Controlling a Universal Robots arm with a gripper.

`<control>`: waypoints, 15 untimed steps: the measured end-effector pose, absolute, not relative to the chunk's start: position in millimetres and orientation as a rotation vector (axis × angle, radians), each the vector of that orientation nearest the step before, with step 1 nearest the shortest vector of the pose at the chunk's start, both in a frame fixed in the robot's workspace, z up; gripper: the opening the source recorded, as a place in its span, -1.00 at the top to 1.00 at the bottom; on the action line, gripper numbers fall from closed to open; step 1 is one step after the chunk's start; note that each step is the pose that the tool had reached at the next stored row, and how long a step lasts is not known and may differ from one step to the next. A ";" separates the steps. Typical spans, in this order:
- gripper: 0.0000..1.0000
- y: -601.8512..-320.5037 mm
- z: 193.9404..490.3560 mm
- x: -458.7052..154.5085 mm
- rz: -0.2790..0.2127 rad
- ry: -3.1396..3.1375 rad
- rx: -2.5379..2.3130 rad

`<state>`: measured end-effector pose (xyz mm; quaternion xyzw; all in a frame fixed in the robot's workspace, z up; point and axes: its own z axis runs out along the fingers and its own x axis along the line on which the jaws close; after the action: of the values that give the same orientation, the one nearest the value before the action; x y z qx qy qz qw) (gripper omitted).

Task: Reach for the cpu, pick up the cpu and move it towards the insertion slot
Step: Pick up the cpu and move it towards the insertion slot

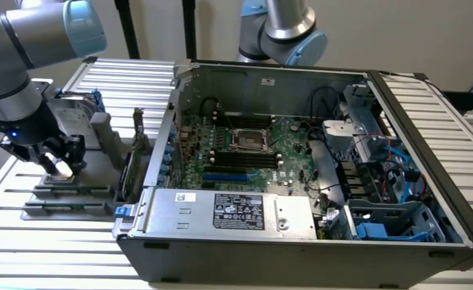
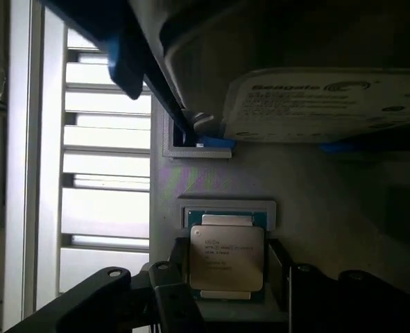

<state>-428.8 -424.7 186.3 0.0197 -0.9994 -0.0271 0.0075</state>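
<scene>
Cpu (image 2: 227,258) in grey holder (image 2: 315,201), hard drive (image 2: 322,104) w/ blue brackets (image 2: 215,143) near

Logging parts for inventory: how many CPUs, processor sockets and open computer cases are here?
cpu: 1
insertion slot: 1
computer case: 1
Total: 3

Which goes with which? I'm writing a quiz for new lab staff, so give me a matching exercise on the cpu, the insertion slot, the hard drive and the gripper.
1 cpu
2 insertion slot
3 hard drive
4 gripper

A on the green board inside the open case
B bears a white printed label
C low over the grey rack at the exterior view's left
D lying flat, silver top

Pairs: 1-D, 2-A, 3-B, 4-C
</scene>
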 end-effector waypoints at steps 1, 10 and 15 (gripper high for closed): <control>-0.08 -424.7 186.4 -428.6 -0.085 -3.124 0.062; -0.08 -425.0 205.4 -427.9 -0.085 -3.120 0.061; -0.08 -425.6 228.0 -425.8 -0.085 -3.119 0.061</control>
<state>-425.8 -425.6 228.0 0.0197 -0.9994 -0.0272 0.0102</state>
